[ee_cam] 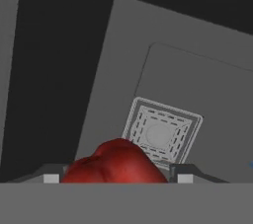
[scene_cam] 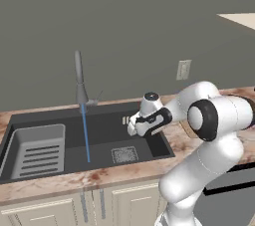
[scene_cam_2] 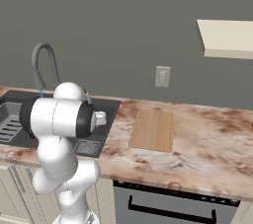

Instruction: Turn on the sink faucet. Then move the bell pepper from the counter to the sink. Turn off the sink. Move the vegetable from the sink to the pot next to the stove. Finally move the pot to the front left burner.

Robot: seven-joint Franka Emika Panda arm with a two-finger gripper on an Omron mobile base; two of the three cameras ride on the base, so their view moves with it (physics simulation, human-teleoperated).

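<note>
— Holding anything rn?

— Yep. My gripper (ee_cam: 117, 178) is clamped on the bell pepper (ee_cam: 114, 163), jaws wide around it, one finger tip each side of the red lump, bottom centre of the hand view.

— Where's that vs the sink?

— Over the sink (scene_cam: 149, 143). In the hand view the square drain grate (ee_cam: 161, 132) sits just above and right of the pepper, centre of frame. In the left base view my hand is mid-frame over the basin's right part, w/ the drain grate (scene_cam: 124, 155) lower left of it.

— Water?

— Running. Thin blue stream (scene_cam: 85, 135) drops from the sink faucet (scene_cam: 79, 78), left of centre in the left base view, hitting the basin floor. Slotted tray insert (scene_cam: 37, 151) at far left.

— Anything else?

— Wooden cutting board (scene_cam_2: 152, 130) on the counter (scene_cam_2: 207, 144), centre of the right base view, just right of the sink.
</note>
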